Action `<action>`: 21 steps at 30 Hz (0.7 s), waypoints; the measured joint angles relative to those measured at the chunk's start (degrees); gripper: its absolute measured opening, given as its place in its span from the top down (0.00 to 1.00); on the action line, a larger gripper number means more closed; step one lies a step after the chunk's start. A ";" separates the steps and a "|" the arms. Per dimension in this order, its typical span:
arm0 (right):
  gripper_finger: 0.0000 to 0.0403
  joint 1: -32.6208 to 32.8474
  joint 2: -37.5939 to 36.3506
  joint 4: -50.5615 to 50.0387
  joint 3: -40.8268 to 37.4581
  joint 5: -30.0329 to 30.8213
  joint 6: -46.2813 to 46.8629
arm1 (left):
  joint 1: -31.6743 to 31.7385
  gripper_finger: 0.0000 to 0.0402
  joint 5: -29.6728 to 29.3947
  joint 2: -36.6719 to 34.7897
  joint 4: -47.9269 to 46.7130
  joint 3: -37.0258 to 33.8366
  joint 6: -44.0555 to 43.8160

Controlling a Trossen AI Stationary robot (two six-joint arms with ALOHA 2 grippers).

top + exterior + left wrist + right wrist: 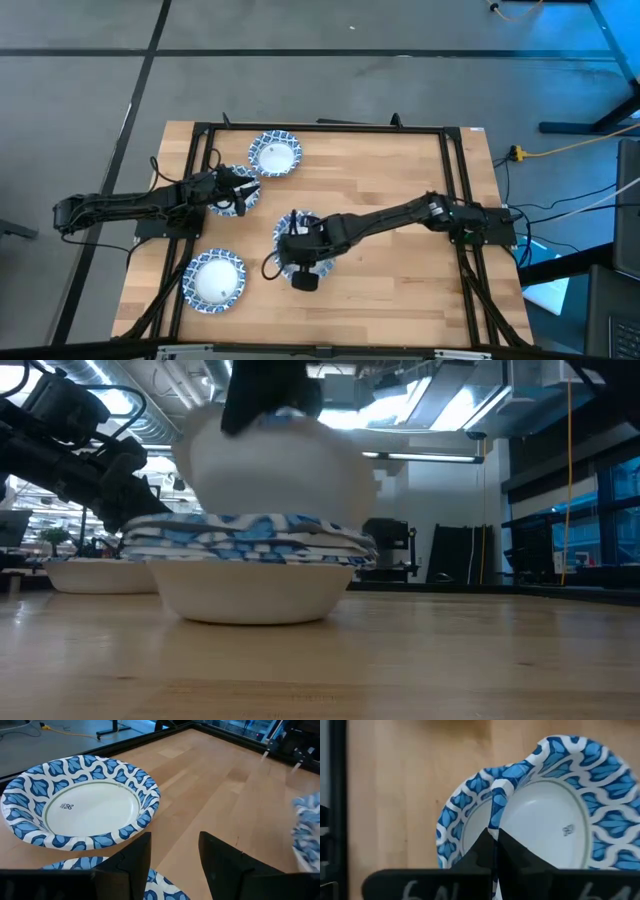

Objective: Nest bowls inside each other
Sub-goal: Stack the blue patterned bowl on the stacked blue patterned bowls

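Mid-table, right fingers pinch bowl rim.

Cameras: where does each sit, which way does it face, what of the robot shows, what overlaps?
High view: overhead, straight down on the table; both arms, four bowl spots.
Low view: table height, level across; right gripper's tilted bowl over the stack.
Left wrist view: past the left gripper, open, toward the far bowl.
Right wrist view: right gripper shut on the bowl's rim.
Shared: the pinched bowl shows in the low and right wrist views.
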 joint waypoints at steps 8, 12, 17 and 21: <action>0.97 -0.12 3.15 -0.68 0.00 -0.50 1.83 | 0.00 0.60 1.36 0.00 -0.16 0.00 0.00; 0.94 -0.12 3.39 -0.63 0.00 -0.97 1.75 | 0.00 0.60 1.38 0.00 -0.22 0.00 0.01; 0.85 -0.63 3.39 -1.52 0.00 -0.29 3.90 | 0.00 0.60 1.40 0.00 -0.22 0.01 0.02; 0.78 -0.85 3.39 -1.38 0.00 1.91 1.82 | 0.00 0.60 1.40 0.00 -0.22 0.00 0.02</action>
